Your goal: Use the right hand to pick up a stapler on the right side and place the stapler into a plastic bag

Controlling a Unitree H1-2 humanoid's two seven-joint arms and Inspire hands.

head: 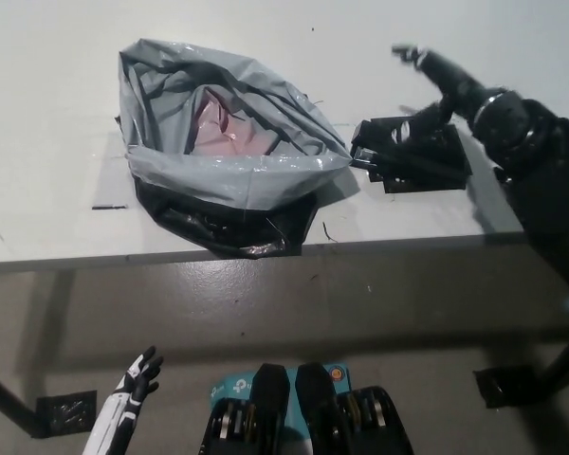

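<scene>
Surface [57, 223]: stapler [412, 156] unlifted, plastic bag [228, 171] beside it; we hover right hand [450, 87] by stapler, fingers [412, 55] spread; left hand [133, 384] idle, well below stapler; pick, bagging remain.

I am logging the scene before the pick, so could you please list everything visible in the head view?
table: one, white, fills the upper half of the picture
plastic bag: one, grey with pink showing inside, mouth open, on the table near its front edge
stapler: one, black, on the table just right of the plastic bag
tape mark: one, dark, short strip on the table left of the plastic bag
floor: grey, below the table's front edge
plates: two, black, on the floor at lower left and lower right; what they belong to is unclear
left hand: one, white, resting at lower left, fingers apart, holding nothing
right hand: one, black, above the stapler, fingers apart, not gripping it
</scene>
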